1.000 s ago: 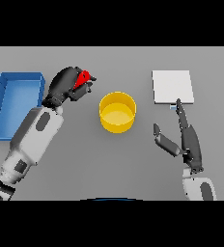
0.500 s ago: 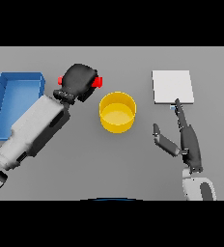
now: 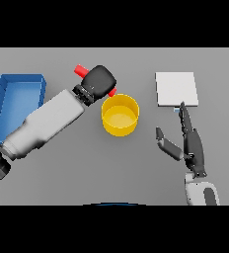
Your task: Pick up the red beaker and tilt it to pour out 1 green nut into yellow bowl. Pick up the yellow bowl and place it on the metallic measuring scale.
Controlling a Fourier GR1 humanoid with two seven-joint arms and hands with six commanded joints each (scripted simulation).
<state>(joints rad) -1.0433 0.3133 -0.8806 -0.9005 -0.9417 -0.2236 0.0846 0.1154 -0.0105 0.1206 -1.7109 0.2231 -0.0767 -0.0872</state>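
Observation:
My left hand (image 3: 99,81) is shut on the red beaker (image 3: 80,69), held above the table just left of the yellow bowl (image 3: 120,114). The beaker lies tilted; one red end shows up and left of the hand, and another red bit (image 3: 112,92) shows at the bowl's far-left rim. No green nut shows in the bowl or elsewhere. The metallic measuring scale (image 3: 175,88) is a pale square at the right rear. My right hand (image 3: 189,141) is open, fingers straight, just in front of the scale and right of the bowl.
A blue tray (image 3: 17,101) lies at the far left, beside my left forearm. The grey table (image 3: 111,168) stretches in front of the bowl.
My left hand has carried the beaker to the right, up to the bowl's rim, and rolled it further over. The right hand has stayed put.

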